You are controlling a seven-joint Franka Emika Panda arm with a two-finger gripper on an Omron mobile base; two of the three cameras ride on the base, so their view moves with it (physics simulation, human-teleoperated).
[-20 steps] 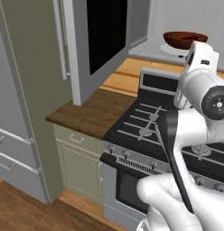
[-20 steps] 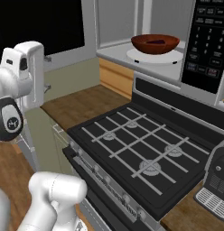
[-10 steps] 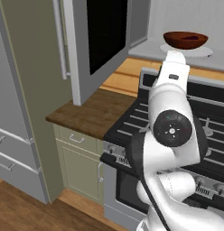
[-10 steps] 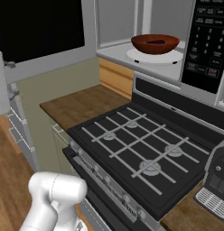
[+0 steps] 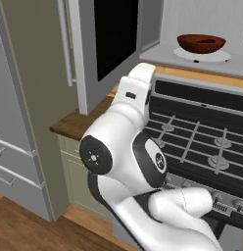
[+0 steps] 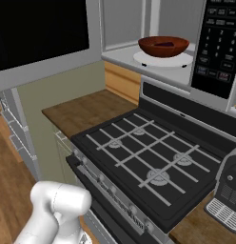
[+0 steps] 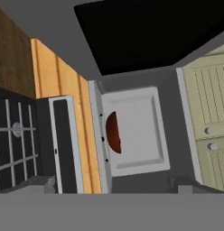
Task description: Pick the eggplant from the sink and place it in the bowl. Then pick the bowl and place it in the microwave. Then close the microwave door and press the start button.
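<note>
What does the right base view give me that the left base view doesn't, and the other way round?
Right base view: the microwave's black keypad panel beside the cavity, and a grey appliance on the counter right of the stove.

Left base view: the door's long bar handle, the grey drawers at far left, and the arm's bulk in front of the stove.

Both: the bowl on the white turntable inside the open microwave, something dark lying in it, the door swung wide, and the stove.

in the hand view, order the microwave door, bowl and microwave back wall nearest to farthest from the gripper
1. microwave door, swung out toward the camera, along the top
2. bowl, inside, centre
3. back wall, behind the bowl
</note>
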